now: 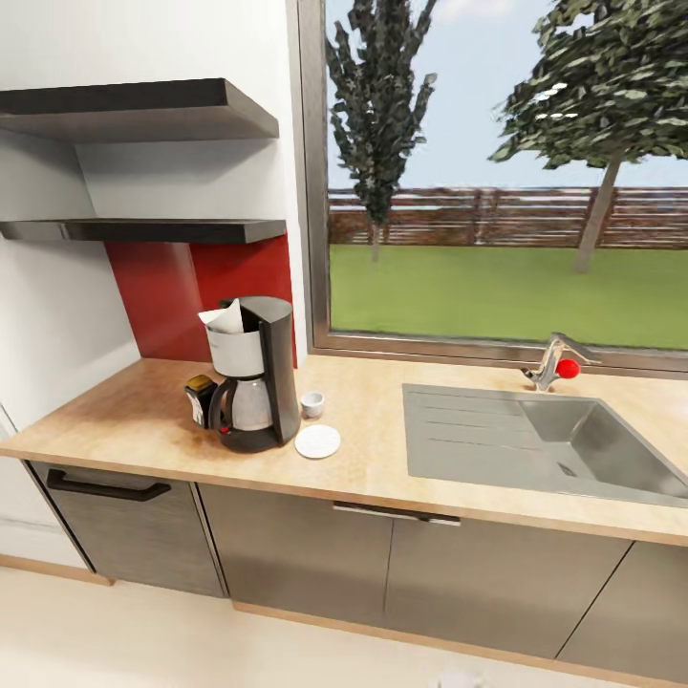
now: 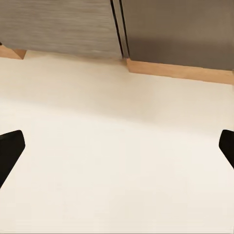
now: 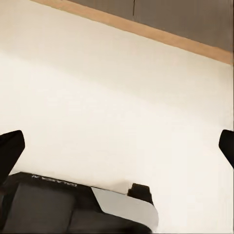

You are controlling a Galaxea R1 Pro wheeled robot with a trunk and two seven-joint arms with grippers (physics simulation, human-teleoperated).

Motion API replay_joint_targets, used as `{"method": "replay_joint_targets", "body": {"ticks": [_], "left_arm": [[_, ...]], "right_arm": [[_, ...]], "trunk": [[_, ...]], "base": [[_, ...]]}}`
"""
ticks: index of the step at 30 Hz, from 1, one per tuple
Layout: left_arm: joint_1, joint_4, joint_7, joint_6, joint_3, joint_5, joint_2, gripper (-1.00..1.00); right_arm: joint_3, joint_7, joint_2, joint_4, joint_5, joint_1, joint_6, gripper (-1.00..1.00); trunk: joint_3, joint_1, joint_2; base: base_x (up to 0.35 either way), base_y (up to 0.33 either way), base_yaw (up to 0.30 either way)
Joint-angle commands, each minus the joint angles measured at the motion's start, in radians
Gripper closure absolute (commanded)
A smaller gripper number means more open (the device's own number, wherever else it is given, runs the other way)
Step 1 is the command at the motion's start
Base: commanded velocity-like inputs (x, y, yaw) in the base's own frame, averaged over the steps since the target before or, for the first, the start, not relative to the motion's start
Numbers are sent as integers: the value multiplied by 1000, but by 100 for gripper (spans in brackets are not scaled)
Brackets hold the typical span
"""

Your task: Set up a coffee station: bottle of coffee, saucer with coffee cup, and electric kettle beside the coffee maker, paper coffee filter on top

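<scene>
Saucer point(image 1: 317, 441) beside coffee maker point(image 1: 253, 387) (touching).

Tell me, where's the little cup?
In the head view, the cup stands on the countertop, just right of the coffee maker and behind the saucer.

I'm looking at a home kitchen. A wooden countertop point(image 1: 382, 449) runs under a wide window point(image 1: 506, 172) onto a lawn, trees and a fence. A steel sink point(image 1: 535, 444) with a faucet point(image 1: 552, 361) is set into it, with grey cabinets point(image 1: 401, 564) below and two dark wall shelves point(image 1: 143, 110) above a red backsplash point(image 1: 172, 296). A coffee maker point(image 1: 253, 373), a coffee cup point(image 1: 312, 404) and a saucer point(image 1: 317, 441) stand on the counter.
</scene>
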Motion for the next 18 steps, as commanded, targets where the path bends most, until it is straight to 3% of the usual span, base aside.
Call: {"method": "replay_joint_targets", "body": {"ticks": [1,5,9,18], "left_arm": [[-1,12,5,-4,-9,8,1,-100],[-1,28,5,-5,-10,6,-1,-100],[-1,31,5,-5,-10,5,-1,-100],[-1,33,5,-5,-10,7,-1,-100]], "right_arm": [[5,-2,-27,1,-5,21,-20,-100],[1,-6,-74,2,-23,89,-76,-100],[-1,-5,-112,2,-90,146,-154,-100],[-3,-1,-121,-1,-123,165,-175,-100]], "trunk": [[-2,1,-2],[-2,1,-2],[-2,1,-2],[-2,1,-2]], "base": [[0,0,0],[0,0,0],[0,0,0],[0,0,0]]}}
